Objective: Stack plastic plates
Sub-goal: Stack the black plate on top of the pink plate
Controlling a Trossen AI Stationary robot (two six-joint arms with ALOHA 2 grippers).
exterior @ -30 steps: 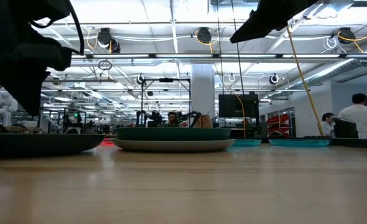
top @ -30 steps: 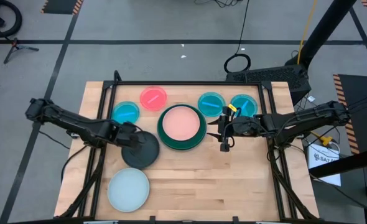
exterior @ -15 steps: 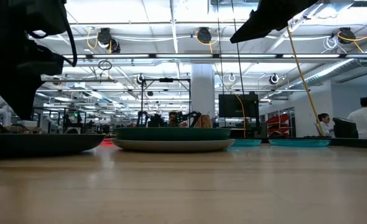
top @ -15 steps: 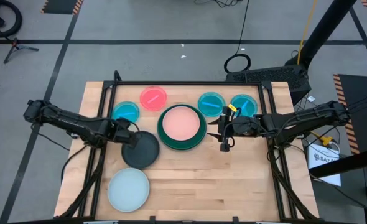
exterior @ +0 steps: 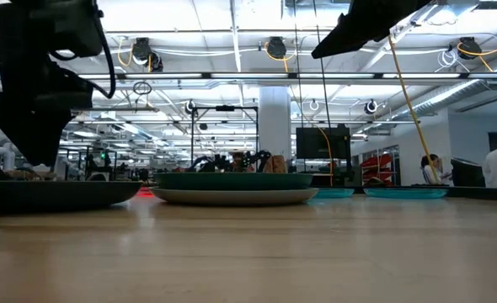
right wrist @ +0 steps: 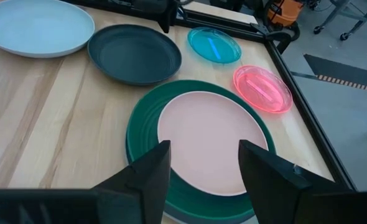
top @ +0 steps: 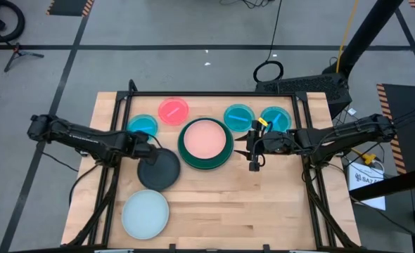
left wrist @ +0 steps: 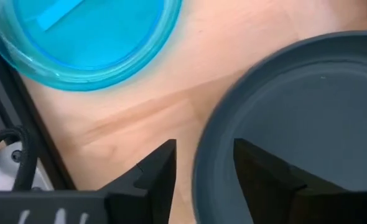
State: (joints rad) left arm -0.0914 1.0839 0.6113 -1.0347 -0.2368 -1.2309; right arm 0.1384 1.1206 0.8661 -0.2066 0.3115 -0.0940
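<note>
High view: my left pincer (top: pixel 145 150) hangs over the black plate's (top: pixel 160 169) rim, beside a blue plate (top: pixel 143 126).

Left wrist view: my fingers (left wrist: pixel 157 179) stand apart, straddling that rim.

Right wrist view: my right pincer (right wrist: pixel 201 171), part open, hovers beside the pink plate (right wrist: pixel 209 138) stacked on green (right wrist: pixel 137 140).

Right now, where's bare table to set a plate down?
Bare wood lies right of the pale blue plate, below the dark green plate. The back row is crowded: pink-red plate and bright blue plates.
</note>
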